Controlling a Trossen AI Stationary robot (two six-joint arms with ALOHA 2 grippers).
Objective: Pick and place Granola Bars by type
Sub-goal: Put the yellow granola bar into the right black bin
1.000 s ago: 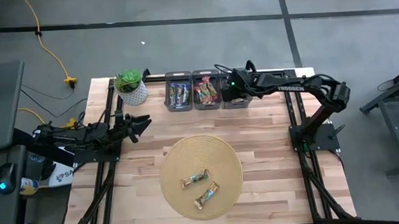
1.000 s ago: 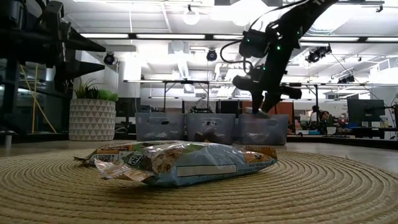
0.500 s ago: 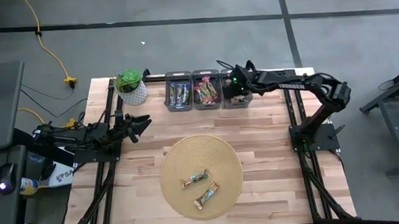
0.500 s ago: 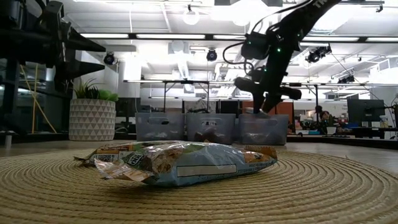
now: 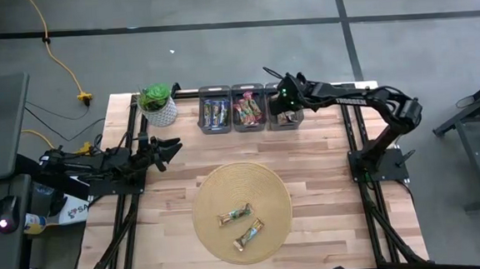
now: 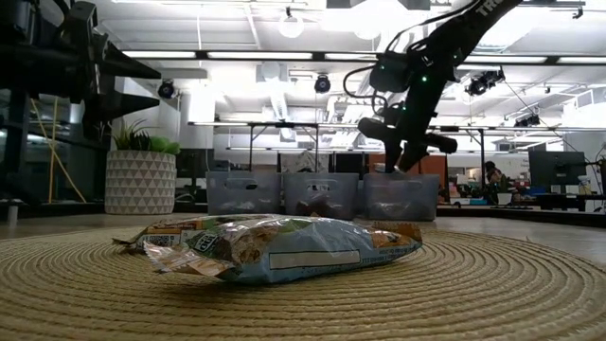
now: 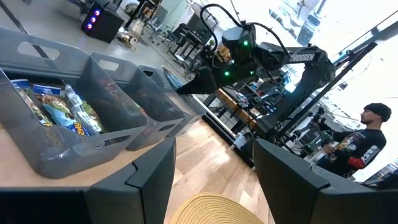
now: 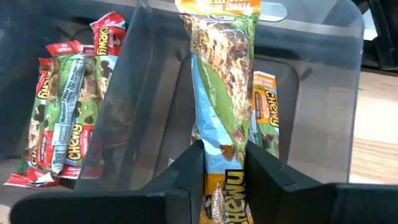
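Note:
My right gripper [image 5: 283, 108] is over the right one of three grey bins [image 5: 286, 120] at the table's far edge, shut on a green, blue and orange granola bar [image 8: 222, 106]. In the low view my right gripper [image 6: 404, 161] points down above the right bin [image 6: 398, 197]. That bin holds an orange bar [image 8: 266, 118]; the middle bin [image 5: 247, 107] holds red bars [image 8: 59, 127]; the left bin [image 5: 214, 111] holds dark blue bars. Two bars [image 5: 235, 214] [image 5: 248, 233] lie flat on the round straw mat [image 5: 268, 191]. My left gripper [image 5: 172, 147] waits open at the table's left. My right gripper pinches the bar by its orange end [image 8: 225, 186] between its two fingers [image 8: 186, 180], one on each long edge. The fingers point down from above, and the bar runs on lengthwise past the fingertips, down toward the right bin. Whether its free end touches the bin I cannot tell.
A potted plant in a white pot [image 5: 158, 104] stands at the far left, beside the left bin. The mat takes up the table's near middle. Bare wood [image 5: 326, 171] lies between the mat and the bins and along the right side.
My right gripper has gone a little toward the table's far edge with the bar, still over the right bin. It has stayed shut on the bar.

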